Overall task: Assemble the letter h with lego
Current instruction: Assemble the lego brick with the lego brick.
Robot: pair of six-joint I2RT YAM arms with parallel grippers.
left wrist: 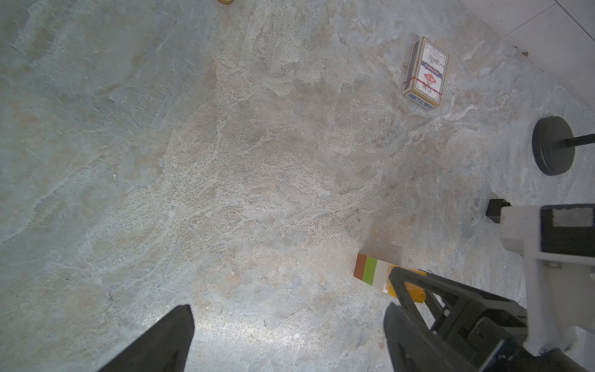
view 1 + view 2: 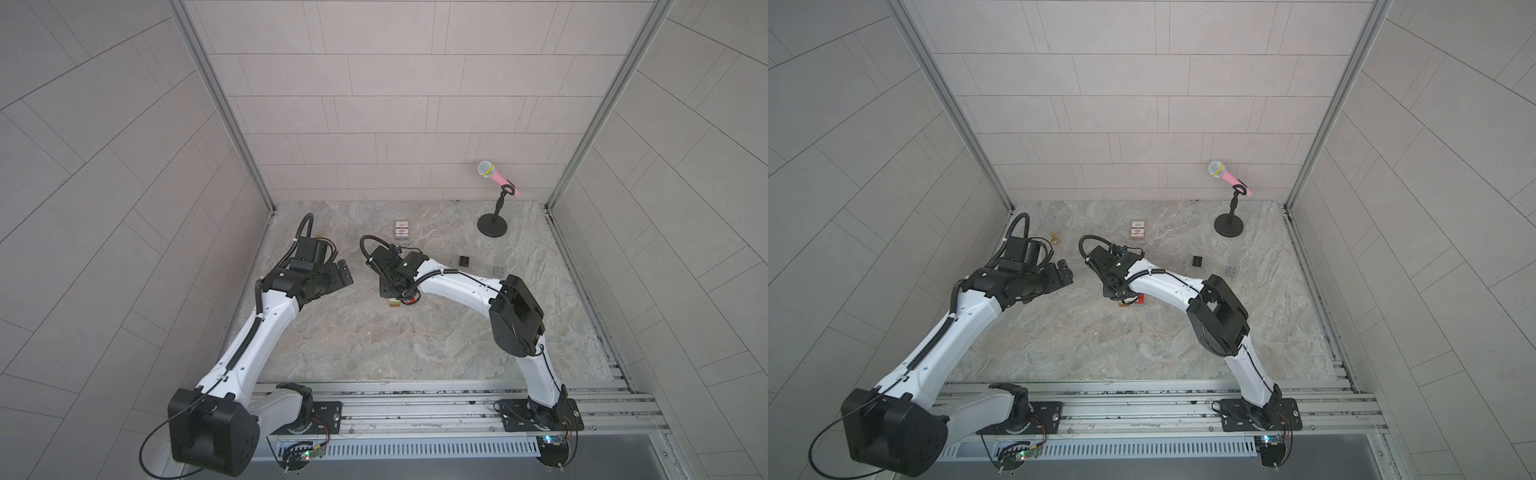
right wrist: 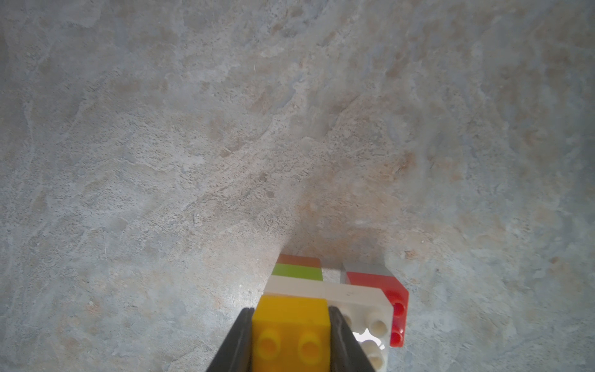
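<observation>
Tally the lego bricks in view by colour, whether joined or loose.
yellow brick: 1
white brick: 1
green brick: 1
brown brick: 1
red brick: 1
black brick: 1
grey: 2, joined grey brick and loose grey brick
Total: 8

The letter h (image 1: 370, 269) lay near the middle of the counter (image 2: 374, 353). Behind it, toward the far edge, lay a card box (image 2: 401, 230). A microphone stand (image 2: 493, 226) stood in the far right corner. Right of the middle sat a loose brick (image 2: 464, 261), and a second brick (image 2: 498, 270) lay closer to the right edge. A small pawn (image 2: 1054, 237) stood near the far left corner.
</observation>
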